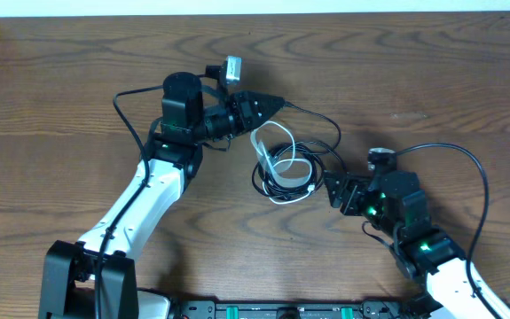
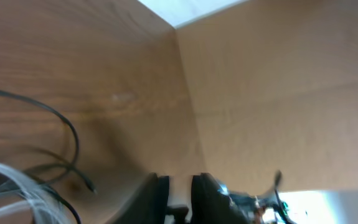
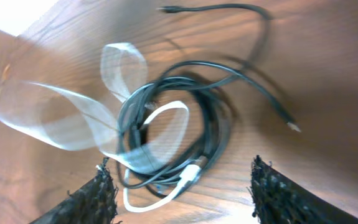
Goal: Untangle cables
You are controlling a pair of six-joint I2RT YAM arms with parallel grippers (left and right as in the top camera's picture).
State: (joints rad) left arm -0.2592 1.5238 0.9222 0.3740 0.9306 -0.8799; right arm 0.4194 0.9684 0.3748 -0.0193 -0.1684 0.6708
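From overhead, the left gripper (image 1: 275, 104) has its fingers drawn together to a point; I cannot tell whether they pinch anything. Just beside it, mid-table, lies the coil of thin black cables (image 1: 283, 170), with a thin white cord (image 1: 263, 146) looped through it. Only the right wrist view shows a small plug (image 3: 292, 127) lying free and the right gripper (image 3: 182, 171) spread wide, empty, facing the coil. A thick black arm lead (image 1: 130, 115) curves over the brown wood-grain table (image 1: 51, 106).
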